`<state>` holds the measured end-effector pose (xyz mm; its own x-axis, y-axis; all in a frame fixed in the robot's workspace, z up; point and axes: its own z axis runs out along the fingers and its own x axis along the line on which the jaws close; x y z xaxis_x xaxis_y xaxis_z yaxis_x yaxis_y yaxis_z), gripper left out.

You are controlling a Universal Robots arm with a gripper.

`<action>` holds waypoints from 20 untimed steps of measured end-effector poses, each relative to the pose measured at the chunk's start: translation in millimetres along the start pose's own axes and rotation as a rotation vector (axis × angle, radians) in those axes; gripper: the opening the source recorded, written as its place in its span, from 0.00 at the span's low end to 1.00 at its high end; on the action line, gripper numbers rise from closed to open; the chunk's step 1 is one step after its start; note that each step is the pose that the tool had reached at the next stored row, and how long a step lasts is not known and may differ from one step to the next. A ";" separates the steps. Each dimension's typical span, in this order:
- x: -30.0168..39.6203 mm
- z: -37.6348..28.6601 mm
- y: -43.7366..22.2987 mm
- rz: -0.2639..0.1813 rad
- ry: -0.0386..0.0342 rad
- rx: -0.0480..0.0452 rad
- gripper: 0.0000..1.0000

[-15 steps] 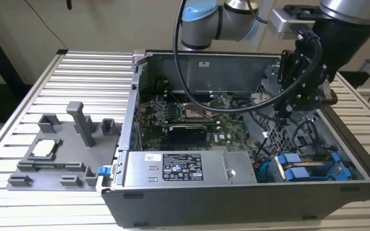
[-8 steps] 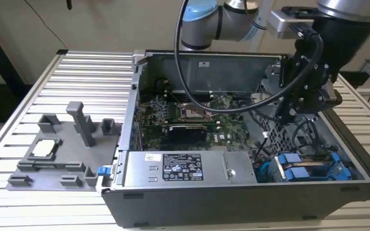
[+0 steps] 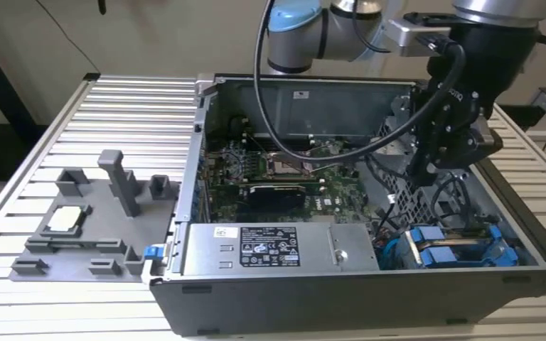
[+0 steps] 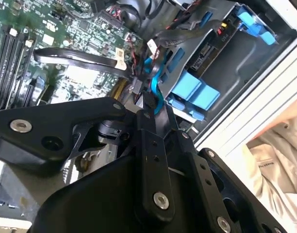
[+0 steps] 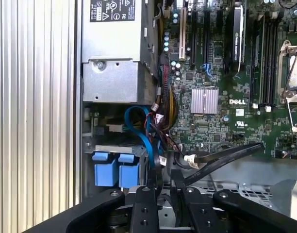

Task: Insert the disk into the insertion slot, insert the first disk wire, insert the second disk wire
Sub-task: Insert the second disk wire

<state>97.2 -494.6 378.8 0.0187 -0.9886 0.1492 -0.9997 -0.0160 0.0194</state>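
The insertion slot [image 3: 463,245] is the grey drive cage in the case's corner, at the exterior view's right. Blue carrier ends [image 5: 114,169] stick out of it, and the disk [image 4: 206,51] shows as a dark slab inside the cage. My gripper [image 3: 423,176] hangs inside the case just beside the cage. Its black fingertips [image 5: 156,178] stand slightly open, beside a thin blue disk wire [image 4: 155,85] that loops up from the cage. A black plug [image 4: 137,90] with red and black leads sits right by the gripper's [image 4: 147,104] tips.
The grey power-supply box [image 3: 273,247] lies along the case's near wall next to the cage. The green motherboard [image 3: 283,177] fills the middle. A black flat cable [image 5: 221,158] crosses beside the fingers. A grey parts fixture [image 3: 93,220] stands on the slatted table at the exterior view's left.
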 end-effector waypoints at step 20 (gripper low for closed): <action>-16.5 15.3 19.0 -0.021 0.0266 0.1059 0.26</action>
<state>77.7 -480.9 361.6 0.0386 -0.9836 0.1761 -0.9952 -0.0536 -0.0815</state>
